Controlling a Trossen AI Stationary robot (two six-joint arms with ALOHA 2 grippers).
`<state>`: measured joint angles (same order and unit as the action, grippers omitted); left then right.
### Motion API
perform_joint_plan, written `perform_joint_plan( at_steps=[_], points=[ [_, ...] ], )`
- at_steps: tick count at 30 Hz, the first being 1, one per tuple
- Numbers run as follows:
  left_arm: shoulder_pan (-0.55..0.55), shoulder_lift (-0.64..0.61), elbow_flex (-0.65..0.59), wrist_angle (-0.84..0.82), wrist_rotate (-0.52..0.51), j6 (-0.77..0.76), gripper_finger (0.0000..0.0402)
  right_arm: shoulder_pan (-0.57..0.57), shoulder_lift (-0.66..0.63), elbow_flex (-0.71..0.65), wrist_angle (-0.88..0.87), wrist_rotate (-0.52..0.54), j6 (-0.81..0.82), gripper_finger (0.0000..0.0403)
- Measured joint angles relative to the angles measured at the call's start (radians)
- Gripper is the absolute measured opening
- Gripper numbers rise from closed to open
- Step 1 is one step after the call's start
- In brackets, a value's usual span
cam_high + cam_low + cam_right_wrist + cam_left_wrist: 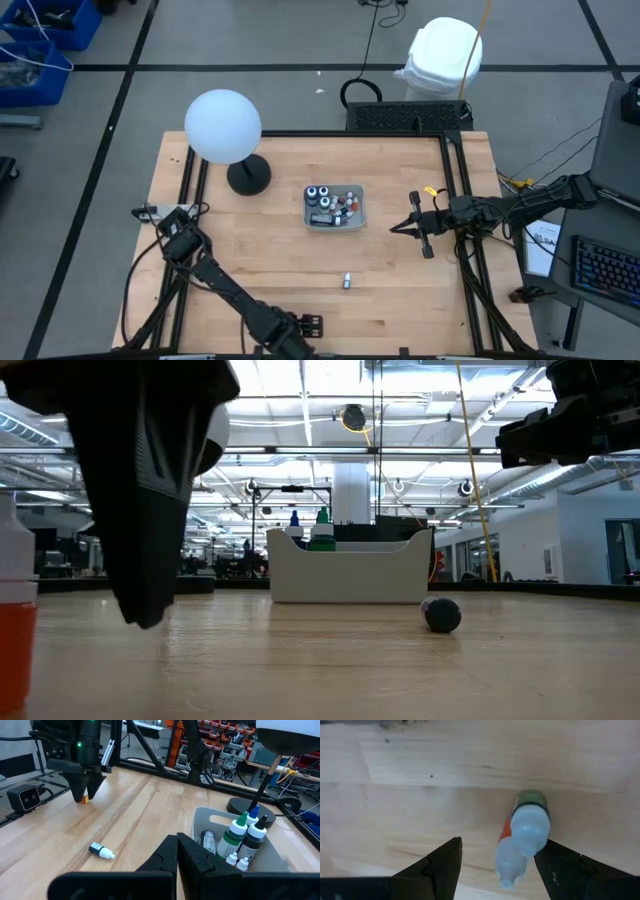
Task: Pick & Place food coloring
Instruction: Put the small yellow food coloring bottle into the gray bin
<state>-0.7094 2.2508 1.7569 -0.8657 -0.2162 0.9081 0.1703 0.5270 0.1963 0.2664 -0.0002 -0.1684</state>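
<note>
Bottles [522, 837] between left end effector [502, 870] fingers

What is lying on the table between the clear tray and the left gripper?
One small bottle on its side, roughly between the clear tray and the left gripper; otherwise bare wood. The high view shows it best.

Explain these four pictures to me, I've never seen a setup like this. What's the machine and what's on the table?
It is a robot with two dark arms at a wooden table. One picture looks down from above, one looks level across the tabletop, and two come from cameras on the wrists. A clear tray holds small food coloring bottles, one bottle lies loose, and a white globe lamp stands nearby. The left gripper is open around white-capped bottles. The right gripper waits shut beside the tray, holding nothing.
</note>
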Motion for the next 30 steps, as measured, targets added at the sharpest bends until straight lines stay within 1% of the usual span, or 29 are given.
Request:
perform_joint_plan(
  at_steps=[5,12,13,17,20,25,30],
  points=[
    [-0.014,0.0,0.0,-0.004,-0.048,-0.017,0.0245,0.0,0.0,0.0,0.003,0.0,0.0,0.0],
    [-0.017,-0.001,0.055,-0.075,-0.045,-0.054,0.0245,0.0,0.0,0.0,0.003,0.0,0.0,0.0],
    [-0.015,-0.001,0.068,-0.081,-0.036,-0.065,0.0245,0.0,0.0,0.0,0.003,0.0,0.0,0.0],
    [-0.003,-0.002,0.092,-0.077,0.054,-0.092,0.0245,0.0,0.0,0.0,0.005,0.0,0.0,0.0],
    [0.004,-0.002,0.093,-0.089,0.088,-0.102,0.0245,0.0,0.0,0.0,0.005,0.0,0.0,0.0],
    [0.009,-0.002,0.093,-0.129,0.104,-0.099,0.0245,0.0,0.0,0.0,0.005,0.0,0.0,0.0],
    [0.017,-0.002,0.093,-0.13,0.104,-0.084,0.024,0.0,0.0,0.0,0.005,0.0,0.0,0.0]
  ],
)
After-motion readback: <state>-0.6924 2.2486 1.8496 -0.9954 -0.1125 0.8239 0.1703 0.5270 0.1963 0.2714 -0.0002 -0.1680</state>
